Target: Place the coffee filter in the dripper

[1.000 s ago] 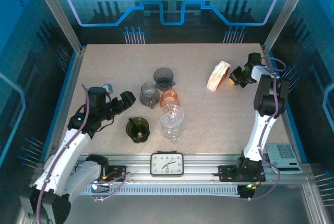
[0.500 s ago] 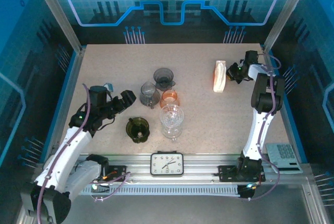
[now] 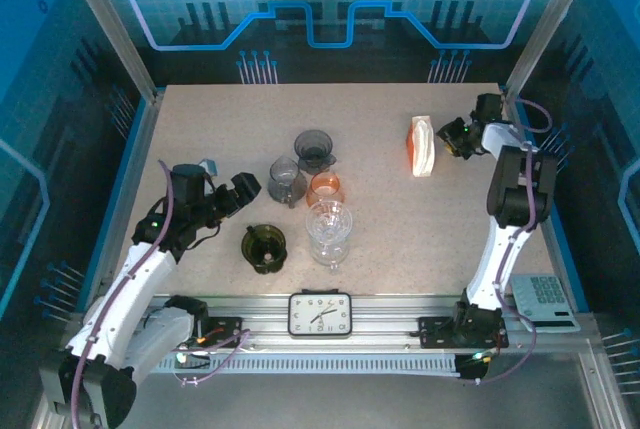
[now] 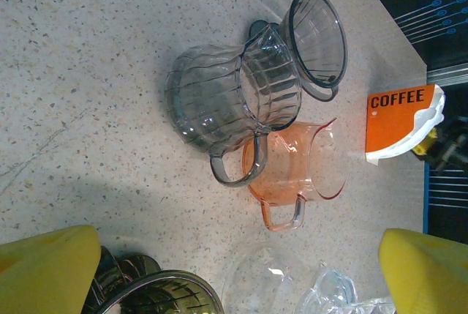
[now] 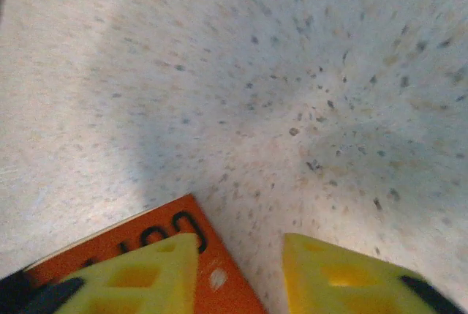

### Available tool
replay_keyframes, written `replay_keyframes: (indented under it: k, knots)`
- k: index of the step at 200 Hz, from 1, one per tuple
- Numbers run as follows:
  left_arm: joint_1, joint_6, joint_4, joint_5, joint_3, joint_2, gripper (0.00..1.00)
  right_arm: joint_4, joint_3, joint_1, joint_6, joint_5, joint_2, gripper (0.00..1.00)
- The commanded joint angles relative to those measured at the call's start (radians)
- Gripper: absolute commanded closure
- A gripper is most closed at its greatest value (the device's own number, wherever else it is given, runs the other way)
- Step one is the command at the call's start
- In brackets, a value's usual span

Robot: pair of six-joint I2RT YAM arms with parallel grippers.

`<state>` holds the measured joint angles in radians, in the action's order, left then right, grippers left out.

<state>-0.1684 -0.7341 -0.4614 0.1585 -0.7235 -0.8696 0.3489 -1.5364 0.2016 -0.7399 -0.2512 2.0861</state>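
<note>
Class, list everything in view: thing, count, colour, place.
Filter pack: one, orange and white, far right.
Funnel cup: one, dark grey, centre back.
Ribbed cup: one, grey, centre left.
Orange cup: one, orange, centre.
Glass cup: one, clear, centre front.
Olive cup: one, dark green, front left.
Clock: one, black and white, near rail.
Keypad: one, pale grey, near right.
Table: one, speckled beige.
Left claw: one, yellow, open, left.
Right claw: one, yellow, open, beside filter pack.
</note>
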Motion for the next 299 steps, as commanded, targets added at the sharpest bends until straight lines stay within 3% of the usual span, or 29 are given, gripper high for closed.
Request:
replay_keyframes:
  k: [1,29,57,91,116,140,186,299]
  knots:
    - [0.001,-0.007,0.037,0.018,0.017,0.016,0.01,-0.002,0.026,-0.016,0.026,0.081,-0.161,0.54]
    - [0.003,0.002,0.037,0.025,0.024,0.03,0.01,0.036,0.065,-0.085,0.082,0.159,-0.297,0.48]
    - [0.002,0.023,0.027,0.026,0.033,0.045,0.01,0.064,0.086,-0.177,0.144,0.194,-0.367,0.48]
    - [0.003,0.038,0.037,0.025,0.057,0.065,0.01,0.191,0.003,-0.31,0.232,0.316,-0.313,0.52]
    - [0.004,0.044,0.041,0.022,0.072,0.068,0.01,0.246,-0.049,-0.345,0.242,0.382,-0.262,0.61]
    - [0.003,0.047,0.045,0.017,0.081,0.066,0.01,0.286,-0.104,-0.381,0.281,0.456,-0.216,0.64]
    - [0.006,0.05,0.046,0.009,0.079,0.062,0.01,0.375,-0.204,-0.403,0.316,0.559,-0.14,0.7]
    - [0.015,0.047,0.045,0.001,0.085,0.06,0.01,0.422,-0.277,-0.407,0.347,0.582,-0.039,0.72]
